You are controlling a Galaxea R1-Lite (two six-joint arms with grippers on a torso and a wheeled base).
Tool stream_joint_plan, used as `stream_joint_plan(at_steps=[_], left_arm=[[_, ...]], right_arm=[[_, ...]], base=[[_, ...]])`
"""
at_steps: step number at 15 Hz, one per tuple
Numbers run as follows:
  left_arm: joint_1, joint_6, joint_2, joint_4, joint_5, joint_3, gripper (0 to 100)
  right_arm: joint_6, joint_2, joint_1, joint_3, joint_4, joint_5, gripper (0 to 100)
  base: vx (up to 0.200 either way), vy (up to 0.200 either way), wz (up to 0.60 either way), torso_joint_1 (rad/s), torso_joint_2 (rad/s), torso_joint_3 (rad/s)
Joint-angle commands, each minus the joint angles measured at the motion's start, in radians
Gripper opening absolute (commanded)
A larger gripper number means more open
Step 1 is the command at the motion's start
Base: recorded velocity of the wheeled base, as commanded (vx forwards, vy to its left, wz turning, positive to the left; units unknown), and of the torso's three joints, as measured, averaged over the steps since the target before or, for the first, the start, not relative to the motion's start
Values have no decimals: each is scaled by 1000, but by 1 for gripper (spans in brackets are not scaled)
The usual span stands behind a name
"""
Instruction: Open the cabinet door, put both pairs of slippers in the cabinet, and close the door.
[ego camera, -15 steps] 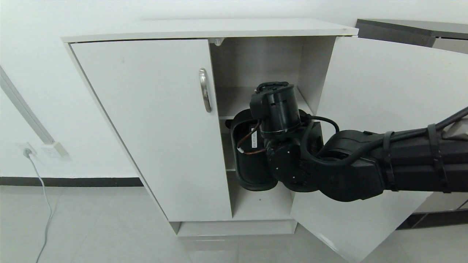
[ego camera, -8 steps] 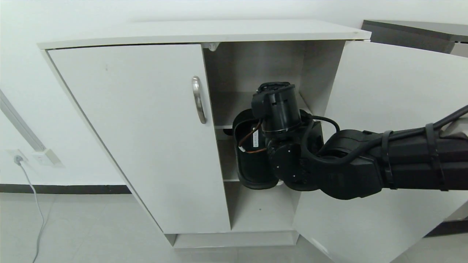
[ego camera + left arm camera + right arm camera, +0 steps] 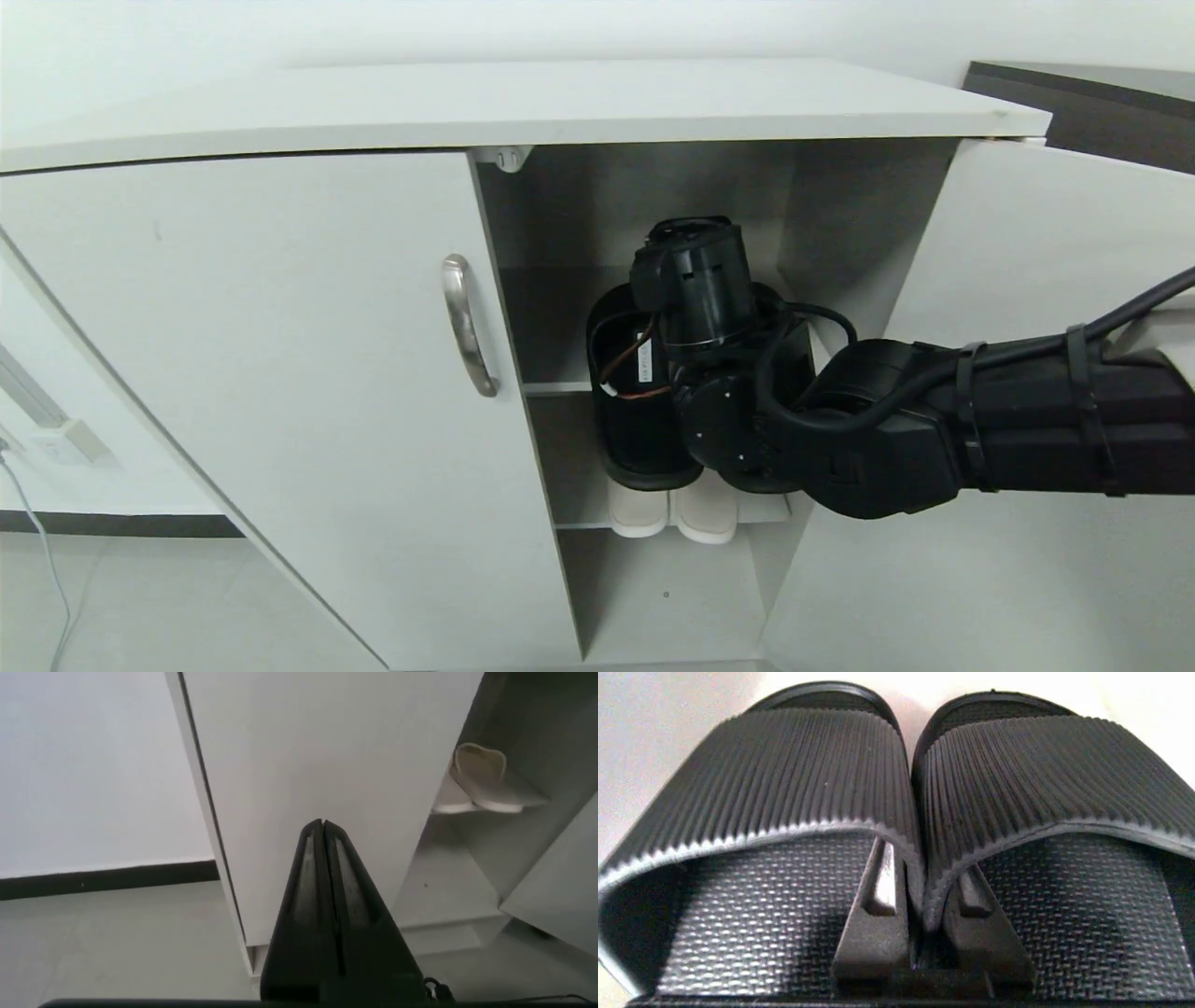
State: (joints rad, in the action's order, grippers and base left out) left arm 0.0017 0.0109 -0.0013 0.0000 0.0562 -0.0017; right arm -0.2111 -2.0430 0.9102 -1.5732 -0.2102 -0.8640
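Black slippers (image 3: 635,411) pinched at adjoining straps by right gripper (image 3: 924,891) to carry both together, at shelf (image 3: 555,387) front edge above white slippers (image 3: 672,511). Left gripper (image 3: 322,840) closed, empty.

- Left door (image 3: 280,392) shut; right door (image 3: 1018,271) wide open.
- Black slippers (image 3: 638,439) in right gripper (image 3: 920,891) crowd mid-opening.
- White slippers (image 3: 674,515) occupy lower shelf (image 3: 767,511); bottom compartment (image 3: 665,611) has room.

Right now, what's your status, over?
Right hand shut on black slippers at open cabinet. Left hand shut, empty. White slippers on shelf below. Nothing seen in the way.
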Motion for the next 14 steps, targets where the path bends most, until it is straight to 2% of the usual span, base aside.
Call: stream_joint_plan(at_steps=[1,4,8,14], left_arm=[[0,0,1,0,-1,0,0],[0,0,1,0,1,0,0],[0,0,1,0,-1,0,0],[0,0,1,0,-1,0,0]], right_arm=[[6,-2,1,-4,-3,0,0],[29,-9,-11,-34,5,3,0],[62,-105,-76,-174,9,19,0],[58,-177,-120,-364,114,53,0]], base=[[0,0,0,0,0,0],[0,0,0,0,0,0],[0,0,0,0,0,0],[0,0,0,0,0,0]])
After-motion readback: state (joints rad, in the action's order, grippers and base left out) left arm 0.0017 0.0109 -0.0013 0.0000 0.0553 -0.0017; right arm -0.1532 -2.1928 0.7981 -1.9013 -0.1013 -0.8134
